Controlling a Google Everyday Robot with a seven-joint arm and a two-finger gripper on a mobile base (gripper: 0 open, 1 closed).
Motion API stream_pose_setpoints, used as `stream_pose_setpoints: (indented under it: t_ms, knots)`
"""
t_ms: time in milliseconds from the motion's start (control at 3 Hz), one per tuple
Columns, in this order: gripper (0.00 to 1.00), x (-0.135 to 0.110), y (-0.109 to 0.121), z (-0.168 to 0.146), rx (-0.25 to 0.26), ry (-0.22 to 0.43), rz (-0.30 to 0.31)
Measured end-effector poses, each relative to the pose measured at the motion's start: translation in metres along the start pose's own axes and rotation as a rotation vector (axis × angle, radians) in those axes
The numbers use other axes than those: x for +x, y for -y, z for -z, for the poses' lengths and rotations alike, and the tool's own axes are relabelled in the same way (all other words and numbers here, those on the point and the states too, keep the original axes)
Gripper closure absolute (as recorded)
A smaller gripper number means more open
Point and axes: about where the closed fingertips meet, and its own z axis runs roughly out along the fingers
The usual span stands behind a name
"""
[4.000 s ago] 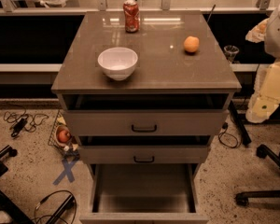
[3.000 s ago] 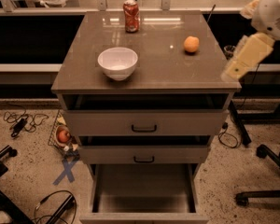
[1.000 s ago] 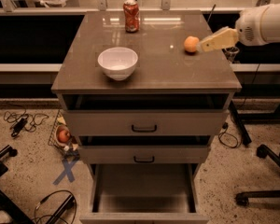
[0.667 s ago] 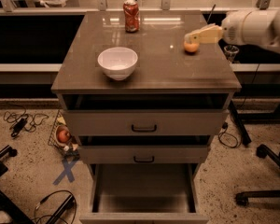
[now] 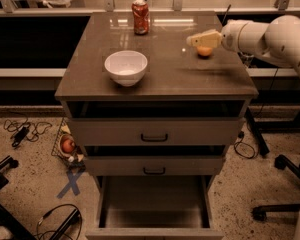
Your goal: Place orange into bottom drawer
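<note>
The step in hand was the reach for the fruit: nothing had been picked up yet. The orange point(image 5: 205, 51) sat on the tabletop point(image 5: 165, 74) towards its right rear part, well apart from the white bowl point(image 5: 126, 67) and the red can point(image 5: 140, 17). The hand point(image 5: 194, 39) came in from the right on the white arm point(image 5: 262, 36) and hung just above the orange, reaching a little past it to the left. It was set wide, though whether it touched the fruit I cannot tell from this view; it did not appear to hold anything.

The bottom drawer point(image 5: 155, 232) stood pulled out at the foot of the cabinet, its grey floor bare, so the goal was ready to take the fruit. The two upper drawers point(image 5: 154, 131) stuck out less far and left the lower box open from above.

By my judgement the next move called for the hand to settle squarely around the orange and close gently, since a round, smooth fruit would likely roll away if nudged off-centre, then lift clear and carry it forward and down past the cabinet front into the drawer
</note>
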Motion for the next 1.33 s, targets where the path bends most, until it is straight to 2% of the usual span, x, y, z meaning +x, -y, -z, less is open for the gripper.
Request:
stream_pose_setpoints:
  t_ms: [667, 1000, 1333]
  knots:
    - [0.0, 0.038, 0.0, -0.031, -0.021, -0.032, -0.065]
    - [0.15, 0.053, -0.003, -0.037, -0.035, -0.049, -0.088]
    - [0.38, 0.065, -0.007, -0.041, -0.042, -0.067, -0.105]
